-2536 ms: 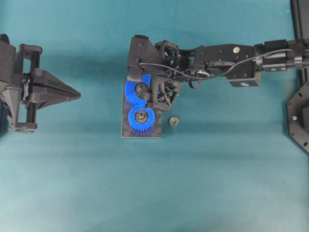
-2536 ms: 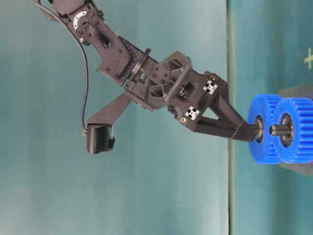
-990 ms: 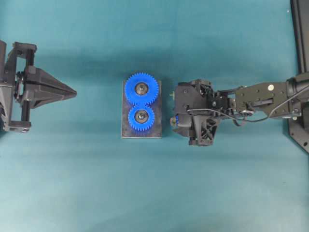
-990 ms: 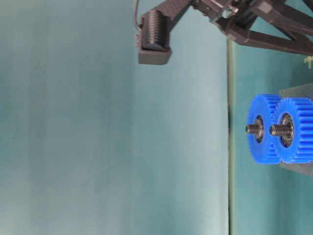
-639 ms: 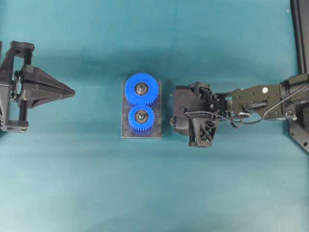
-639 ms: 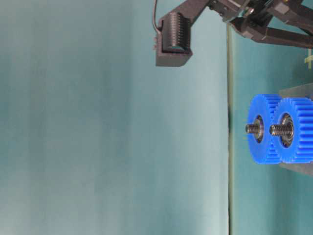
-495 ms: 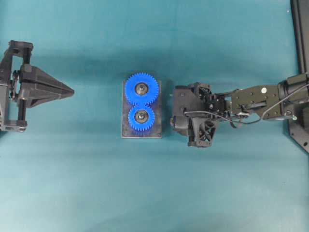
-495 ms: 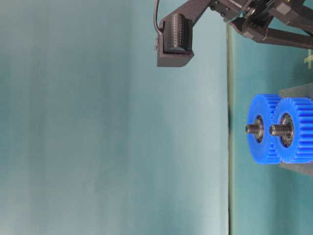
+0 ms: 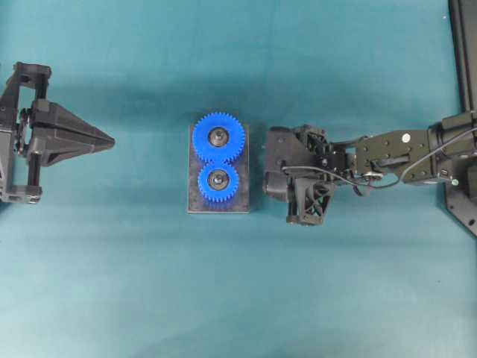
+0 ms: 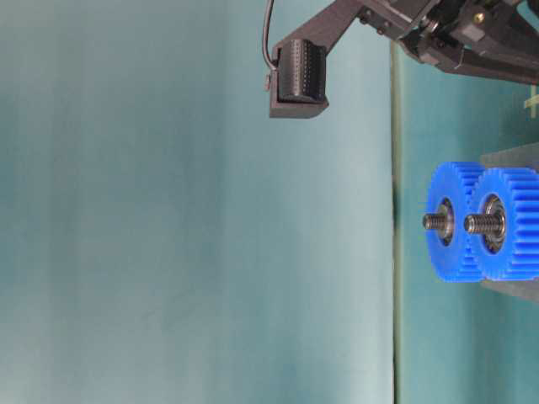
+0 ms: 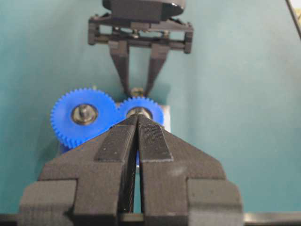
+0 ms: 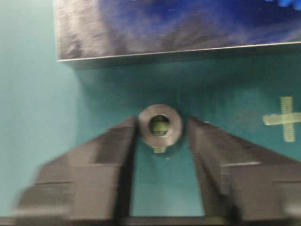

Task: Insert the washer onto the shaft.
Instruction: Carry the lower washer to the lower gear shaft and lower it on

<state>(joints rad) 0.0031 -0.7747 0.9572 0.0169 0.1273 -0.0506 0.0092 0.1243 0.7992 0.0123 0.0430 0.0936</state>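
Note:
The washer, a small dark metal ring, lies flat on the teal table just beside the baseplate. My right gripper is down at the table with one finger on each side of the washer. The jaws stand open, with a narrow gap still showing at each side. Two blue gears sit on the plate, each with a threaded shaft sticking up through its hub. My left gripper hangs at the far left, shut and empty, pointing toward the gears.
The right arm reaches in from the right edge, and its wrist camera stands above the table. A pale green cross mark is on the mat next to the right finger. Open teal table lies in front of and behind the plate.
The right gripper's fingers have come closer together around the washer and it has moved down and away from the plate. The left gripper has drawn back a little to the left.

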